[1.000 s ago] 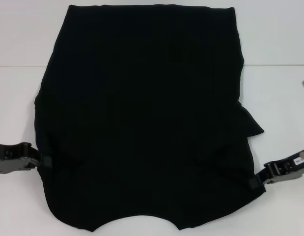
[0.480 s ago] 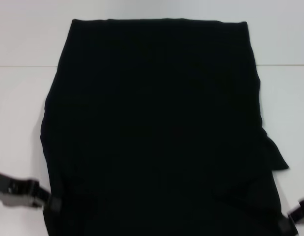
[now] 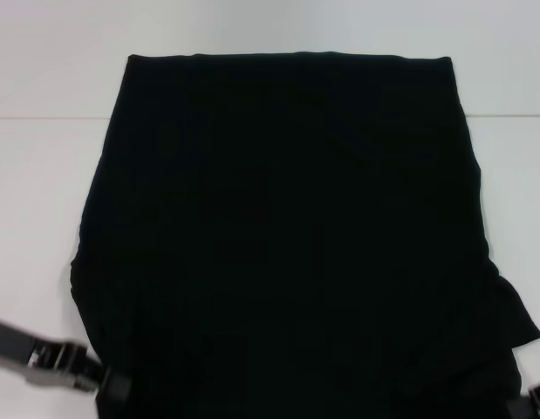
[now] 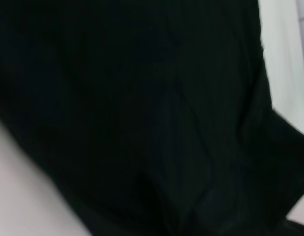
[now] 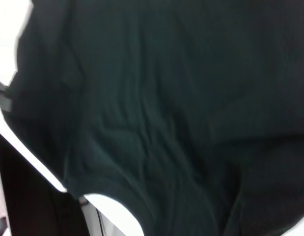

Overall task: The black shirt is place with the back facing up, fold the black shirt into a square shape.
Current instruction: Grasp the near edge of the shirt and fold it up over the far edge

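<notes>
The black shirt (image 3: 287, 227) fills most of the head view, plain side showing, no lettering visible. Its far edge lies flat on the white table (image 3: 34, 218); its near part is raised toward me and runs out of the bottom of the view. My left gripper (image 3: 112, 385) is shut on the shirt's near left edge. My right gripper (image 3: 538, 398) shows only at the bottom right corner, at the shirt's near right edge. A sleeve flap (image 3: 514, 319) hangs out on the right. Both wrist views show mostly black cloth up close: the left wrist view (image 4: 142, 108) and the right wrist view (image 5: 181, 98).
White table surface shows on both sides of the shirt and beyond it, with a seam line (image 3: 43, 117) across the far part. No other objects are in view.
Both grippers have moved nearer to me and lower in the head view, drawing the shirt's near edge with them. The shirt now covers more of the view; the right gripper is almost out of sight.
</notes>
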You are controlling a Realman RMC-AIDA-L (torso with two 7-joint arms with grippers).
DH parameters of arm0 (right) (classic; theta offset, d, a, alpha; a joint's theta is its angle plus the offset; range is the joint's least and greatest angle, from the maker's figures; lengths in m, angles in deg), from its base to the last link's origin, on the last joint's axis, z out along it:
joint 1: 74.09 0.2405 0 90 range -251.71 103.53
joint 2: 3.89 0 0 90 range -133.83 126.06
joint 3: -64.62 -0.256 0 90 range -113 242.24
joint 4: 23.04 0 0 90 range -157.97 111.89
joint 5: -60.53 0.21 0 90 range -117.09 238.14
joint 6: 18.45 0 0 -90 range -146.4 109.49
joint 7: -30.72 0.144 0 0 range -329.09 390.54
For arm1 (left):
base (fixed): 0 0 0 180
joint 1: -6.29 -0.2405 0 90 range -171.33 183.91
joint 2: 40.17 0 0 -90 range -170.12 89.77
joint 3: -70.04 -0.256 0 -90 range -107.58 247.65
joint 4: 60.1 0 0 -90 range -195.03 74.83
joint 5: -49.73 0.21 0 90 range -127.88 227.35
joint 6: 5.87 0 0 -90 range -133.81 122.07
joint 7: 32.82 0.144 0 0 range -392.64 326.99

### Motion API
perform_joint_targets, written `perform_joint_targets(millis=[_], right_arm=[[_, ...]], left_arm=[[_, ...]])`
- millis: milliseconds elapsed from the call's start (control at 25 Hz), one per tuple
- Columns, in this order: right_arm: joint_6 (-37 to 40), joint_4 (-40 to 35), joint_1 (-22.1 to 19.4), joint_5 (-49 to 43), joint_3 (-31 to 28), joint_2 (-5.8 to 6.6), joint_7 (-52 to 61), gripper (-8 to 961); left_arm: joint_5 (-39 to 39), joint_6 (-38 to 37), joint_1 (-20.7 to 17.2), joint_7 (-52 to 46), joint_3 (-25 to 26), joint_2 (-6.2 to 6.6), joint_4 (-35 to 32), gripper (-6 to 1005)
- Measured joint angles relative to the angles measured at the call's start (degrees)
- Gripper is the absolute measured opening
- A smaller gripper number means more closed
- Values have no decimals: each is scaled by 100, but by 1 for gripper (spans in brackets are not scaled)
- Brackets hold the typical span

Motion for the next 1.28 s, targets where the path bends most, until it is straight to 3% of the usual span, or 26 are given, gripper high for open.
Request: perform_joint_targets(millis=[200, 440, 800, 1000, 1280], right_arm=[[-221, 165, 349, 61, -273, 163, -104, 30], [-427, 196, 686, 256, -456, 449, -104, 31], [-786, 195, 994, 310, -642, 808, -68, 31], [-1194, 149, 1122, 497, -679, 870, -30, 32], [-2002, 146, 1266, 560, -709, 824, 41, 33]], left_arm=[[-150, 343, 313, -250, 104, 93, 85, 58], [-157, 906, 752, -611, 94, 210, 267, 59], [-163, 1618, 1300, -1037, 72, 387, 326, 59], [-163, 2010, 1487, -1233, 68, 439, 335, 60], [-214, 2698, 1588, -1410, 65, 418, 348, 60]])
